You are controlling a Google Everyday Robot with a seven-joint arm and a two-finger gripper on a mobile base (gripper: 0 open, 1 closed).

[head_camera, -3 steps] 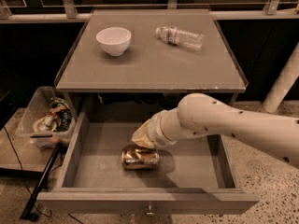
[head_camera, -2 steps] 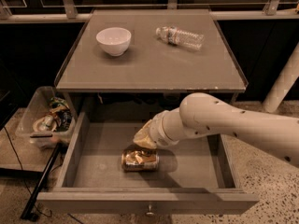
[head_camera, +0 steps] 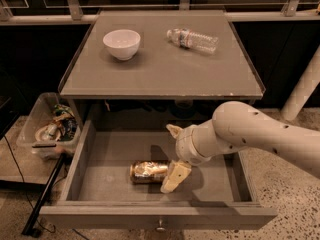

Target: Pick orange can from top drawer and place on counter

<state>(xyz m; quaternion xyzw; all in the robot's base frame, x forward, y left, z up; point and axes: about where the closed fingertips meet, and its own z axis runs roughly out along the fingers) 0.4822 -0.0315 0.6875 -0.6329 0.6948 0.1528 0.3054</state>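
The orange can lies on its side on the floor of the open top drawer, near the front middle. My gripper is inside the drawer just right of the can. It is open: one pale finger rests by the can's right end and the other finger points toward the back. The can is not held. The counter is the flat grey cabinet top above the drawer. My white arm reaches in from the right over the drawer's right side.
A white bowl and a clear water bottle lie on the counter at the back. A clear bin of clutter stands left of the drawer. A black rod leans at the left front. A white post stands at the right.
My gripper has swung from over the can to its right end, and its two fingers now show spread apart. The can has stayed in place.
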